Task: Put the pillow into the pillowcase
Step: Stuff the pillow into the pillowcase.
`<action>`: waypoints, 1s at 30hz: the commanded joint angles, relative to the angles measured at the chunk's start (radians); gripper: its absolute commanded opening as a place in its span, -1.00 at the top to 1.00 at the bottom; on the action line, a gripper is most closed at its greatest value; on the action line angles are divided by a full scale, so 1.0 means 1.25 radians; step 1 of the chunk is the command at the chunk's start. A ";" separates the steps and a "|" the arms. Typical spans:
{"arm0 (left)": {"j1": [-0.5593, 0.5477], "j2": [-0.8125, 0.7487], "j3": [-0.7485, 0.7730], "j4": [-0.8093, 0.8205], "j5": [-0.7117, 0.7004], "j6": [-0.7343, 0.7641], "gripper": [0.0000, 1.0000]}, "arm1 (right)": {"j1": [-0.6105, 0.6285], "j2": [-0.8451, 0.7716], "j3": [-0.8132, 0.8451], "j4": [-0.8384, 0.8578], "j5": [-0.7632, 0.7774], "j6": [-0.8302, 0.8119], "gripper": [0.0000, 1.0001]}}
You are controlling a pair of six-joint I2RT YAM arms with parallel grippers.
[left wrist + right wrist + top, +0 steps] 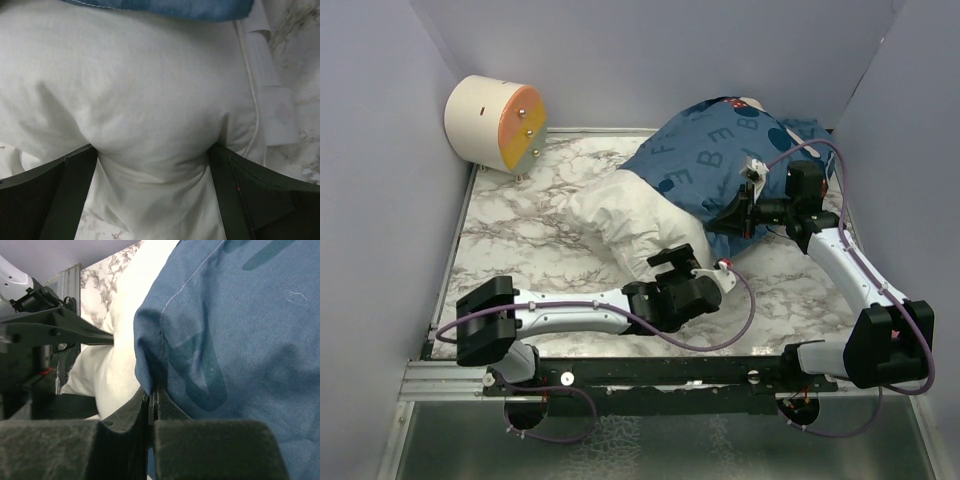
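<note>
The white pillow (625,215) lies on the marble table, its far end inside the blue printed pillowcase (720,150). My left gripper (678,262) is shut on the pillow's near end; in the left wrist view the white fabric (155,100) bulges between the two dark fingers (65,195), and the pillowcase edge (165,7) runs along the top. My right gripper (748,205) is shut on the pillowcase's open hem; in the right wrist view the blue fabric (230,330) is pinched between the closed fingers (125,410), with the pillow (120,355) to the left.
A cream cylinder with an orange face (498,123) lies at the back left corner. Grey walls enclose the marble table (520,240) on three sides. A metal rail (440,378) runs along the near edge.
</note>
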 commanded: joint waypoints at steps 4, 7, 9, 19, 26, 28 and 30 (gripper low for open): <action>0.124 0.103 0.094 0.045 0.043 0.054 -0.47 | -0.007 -0.024 0.008 0.010 -0.057 0.006 0.99; 0.178 0.107 0.128 0.035 0.117 0.032 0.60 | -0.007 -0.032 0.054 -0.027 -0.075 0.000 0.99; 0.205 0.076 0.147 0.031 0.219 0.013 0.91 | -0.006 -0.035 0.128 -0.076 -0.072 -0.016 0.99; 0.288 -0.077 0.319 0.128 0.803 -0.281 1.00 | 0.009 0.065 0.687 0.034 -0.098 0.276 0.99; 0.484 -0.131 0.074 0.351 0.951 -0.565 1.00 | 0.073 0.140 0.618 -0.045 -0.032 0.237 0.99; 0.569 -0.135 -0.026 0.407 0.974 -0.630 1.00 | 0.094 0.170 0.582 -0.139 0.012 0.140 0.99; 0.636 -0.129 -0.111 0.438 0.985 -0.665 1.00 | 0.119 0.189 0.531 -0.195 0.056 0.054 0.99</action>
